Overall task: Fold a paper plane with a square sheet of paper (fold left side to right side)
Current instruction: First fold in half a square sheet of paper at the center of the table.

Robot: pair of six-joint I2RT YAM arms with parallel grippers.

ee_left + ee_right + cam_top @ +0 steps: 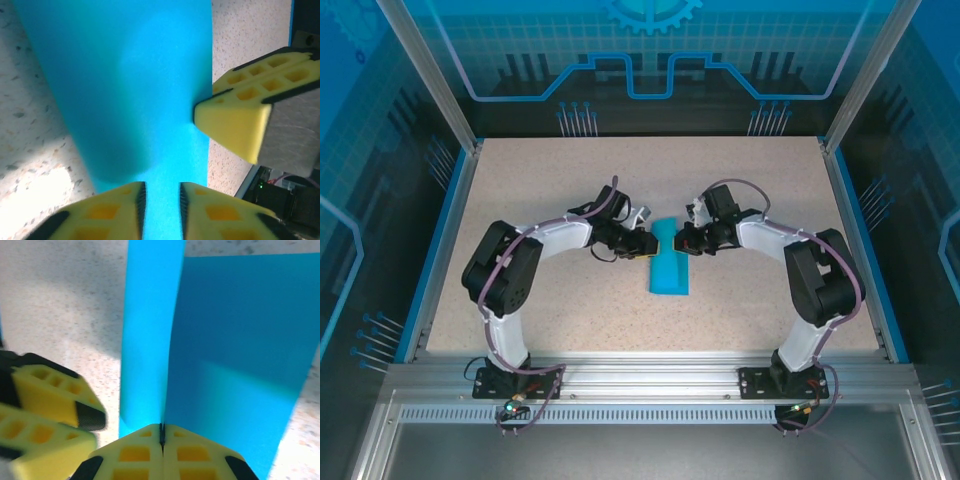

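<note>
In the middle of the table [570,320], I see the blue sheet of paper [670,272] between my grippers. My right gripper [161,432] pinches its edge tight. My left gripper [162,197] has fingers a little apart.

Top view: bright, even overhead light. The speckled beige tabletop [570,320] is sharp, with short, soft shadows beneath the arms, and the frame posts lean outward toward the 11 and 1 o'clock corners. Left wrist view: the thin teal-blue paper sheet [125,75] is too close and out of focus, shaded darker at centre. There is a glare patch on the tabletop at 8 o'clock, and the left gripper [161,210] is soft-edged at 6 o'clock. Right wrist view: the sheet is half bright, half in shade. The left gripper's yellow fingers at 8 o'clock are smeared by blur.
</note>
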